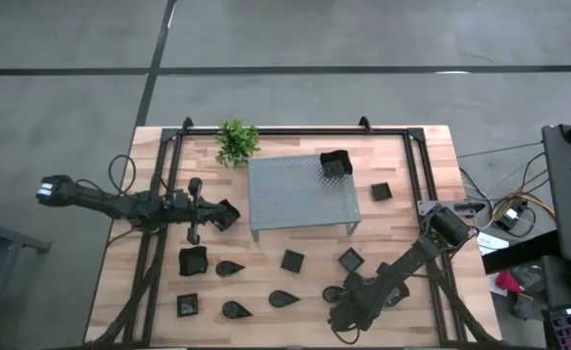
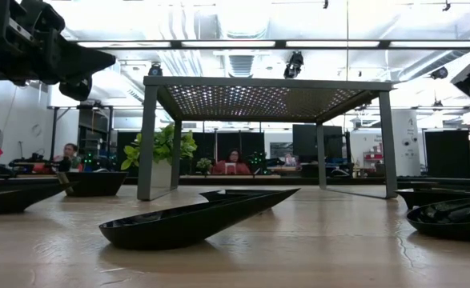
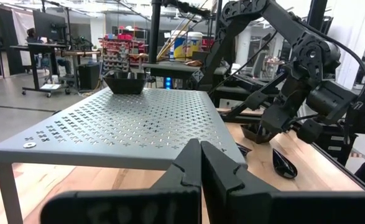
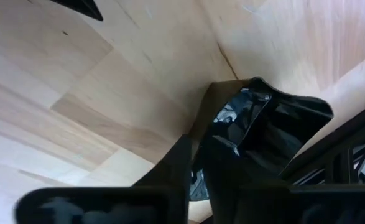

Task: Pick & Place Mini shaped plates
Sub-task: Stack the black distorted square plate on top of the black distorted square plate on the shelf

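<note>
Several glossy black mini plates, square and teardrop-shaped, lie on the wooden table: a large square one (image 1: 193, 261), teardrops (image 1: 230, 267) (image 1: 282, 298), small squares (image 1: 293, 260) (image 1: 350, 259). Two more dishes stand together on the grey perforated stand (image 1: 300, 192). At the near right, my right gripper (image 1: 337, 294) points steeply down and is shut on a black plate (image 4: 275, 130). At the left of the stand, my left gripper (image 1: 233, 212) is held level above the table, shut and with nothing in it (image 3: 199, 149). My right gripper pinches the plate's raised rim (image 4: 232, 127) between its two fingers, coming from above at a steep slant. The plate's body spreads away beyond the fingertips. I cannot tell whether its underside is on the wood.
A small green potted plant (image 1: 236, 143) stands at the far edge, left of the stand. A black frame (image 1: 421, 185) runs along the table's sides. A square dish (image 1: 380, 192) lies right of the stand. A teardrop plate (image 2: 194, 220) lies nearest the low camera.
</note>
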Robot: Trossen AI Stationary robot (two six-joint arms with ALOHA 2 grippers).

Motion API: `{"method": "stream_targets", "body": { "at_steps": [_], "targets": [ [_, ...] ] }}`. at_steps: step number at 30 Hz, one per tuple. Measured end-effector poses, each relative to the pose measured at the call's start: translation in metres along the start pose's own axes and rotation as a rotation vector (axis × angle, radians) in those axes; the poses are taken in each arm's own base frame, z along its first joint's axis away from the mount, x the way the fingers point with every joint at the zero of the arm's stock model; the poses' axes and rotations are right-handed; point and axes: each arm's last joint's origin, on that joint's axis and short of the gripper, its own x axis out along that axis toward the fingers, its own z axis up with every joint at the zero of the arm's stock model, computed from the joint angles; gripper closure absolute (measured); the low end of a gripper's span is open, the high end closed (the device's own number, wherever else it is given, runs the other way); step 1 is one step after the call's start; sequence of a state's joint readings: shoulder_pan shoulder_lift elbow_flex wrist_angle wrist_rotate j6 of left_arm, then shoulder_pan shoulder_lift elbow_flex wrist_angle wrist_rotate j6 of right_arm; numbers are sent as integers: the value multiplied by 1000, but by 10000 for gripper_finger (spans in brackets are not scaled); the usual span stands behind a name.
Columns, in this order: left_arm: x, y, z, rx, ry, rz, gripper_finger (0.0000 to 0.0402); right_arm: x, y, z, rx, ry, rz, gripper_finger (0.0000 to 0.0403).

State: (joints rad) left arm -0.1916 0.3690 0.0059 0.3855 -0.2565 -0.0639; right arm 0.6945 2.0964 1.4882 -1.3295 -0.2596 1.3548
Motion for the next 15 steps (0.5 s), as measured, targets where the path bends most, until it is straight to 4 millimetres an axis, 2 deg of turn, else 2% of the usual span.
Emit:
{"method": "stream_targets", "body": {
  "at_steps": [7,12,15],
  "targets": [
    [0,0,0,0,0,0,401,-6,-1,-4,-28,7,-19,394],
    [0,0,0,0,0,0,401,-24,-9,-12,-86,17,-102,394],
    [0,0,0,0,-1,0,401,-36,-10,-17,-158,-45,-106,394]
  ]
}}
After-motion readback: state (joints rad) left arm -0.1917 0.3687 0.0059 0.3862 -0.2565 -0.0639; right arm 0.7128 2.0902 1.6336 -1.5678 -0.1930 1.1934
